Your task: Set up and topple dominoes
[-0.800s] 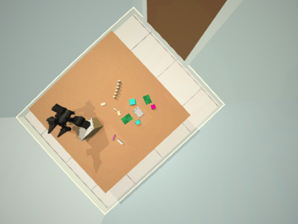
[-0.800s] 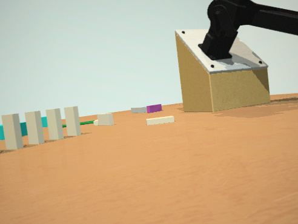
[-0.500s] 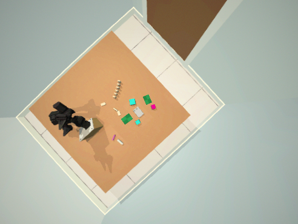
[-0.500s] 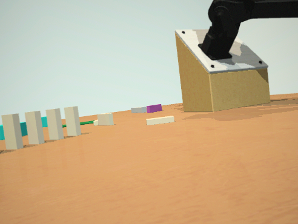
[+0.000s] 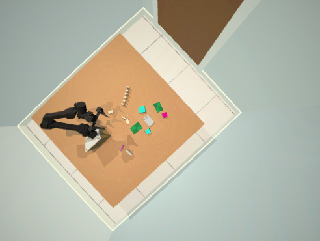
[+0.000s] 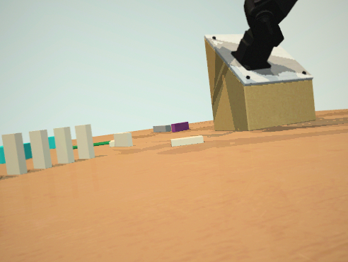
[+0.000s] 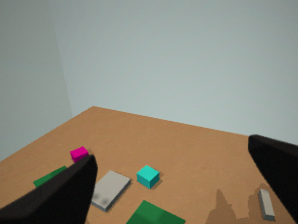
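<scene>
Arm [image 5: 62,126] [image 6: 263,32] up from the slanted block [image 5: 92,143] [image 6: 281,103], out past it, then folded back; claw [image 5: 106,123] [image 7: 172,152] near that block, wide apart, nothing in between.

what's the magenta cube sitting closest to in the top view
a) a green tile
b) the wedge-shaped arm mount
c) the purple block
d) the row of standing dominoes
A: the magenta cube lies just beside a green tile, with the other three all farther off.
</scene>
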Robot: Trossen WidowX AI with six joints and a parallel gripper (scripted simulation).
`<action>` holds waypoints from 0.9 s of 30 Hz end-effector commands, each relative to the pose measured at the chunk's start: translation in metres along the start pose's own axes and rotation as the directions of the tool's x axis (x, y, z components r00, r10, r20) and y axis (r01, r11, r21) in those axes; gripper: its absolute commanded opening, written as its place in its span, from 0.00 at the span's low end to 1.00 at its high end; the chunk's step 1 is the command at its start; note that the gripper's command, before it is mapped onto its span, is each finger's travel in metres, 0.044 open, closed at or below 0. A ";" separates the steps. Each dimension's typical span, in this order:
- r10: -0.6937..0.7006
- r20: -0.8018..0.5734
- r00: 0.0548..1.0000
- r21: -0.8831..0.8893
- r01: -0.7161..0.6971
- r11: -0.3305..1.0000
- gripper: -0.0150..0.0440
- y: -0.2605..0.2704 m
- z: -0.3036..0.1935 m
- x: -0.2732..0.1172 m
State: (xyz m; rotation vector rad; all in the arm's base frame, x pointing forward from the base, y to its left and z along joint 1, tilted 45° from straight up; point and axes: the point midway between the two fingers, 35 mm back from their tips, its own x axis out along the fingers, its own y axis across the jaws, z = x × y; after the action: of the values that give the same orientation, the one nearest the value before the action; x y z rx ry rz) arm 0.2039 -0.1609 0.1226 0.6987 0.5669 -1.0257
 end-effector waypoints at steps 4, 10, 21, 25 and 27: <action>0.127 -0.473 0.872 -0.198 -0.246 0.949 1.00 0.052 -0.087 0.004; 0.139 -0.831 0.539 -0.188 -0.508 0.841 1.00 0.085 -0.164 -0.026; 0.105 -0.986 0.132 -0.007 -0.654 0.756 1.00 0.100 -0.218 -0.065; 0.104 -0.986 0.134 -0.009 -0.654 0.757 1.00 0.102 -0.228 -0.062; 0.104 -0.985 0.135 -0.010 -0.654 0.757 1.00 0.104 -0.243 -0.059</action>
State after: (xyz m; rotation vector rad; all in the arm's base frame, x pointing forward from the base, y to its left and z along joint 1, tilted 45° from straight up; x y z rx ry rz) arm 0.2514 0.0791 0.0441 0.9425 1.5550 0.2745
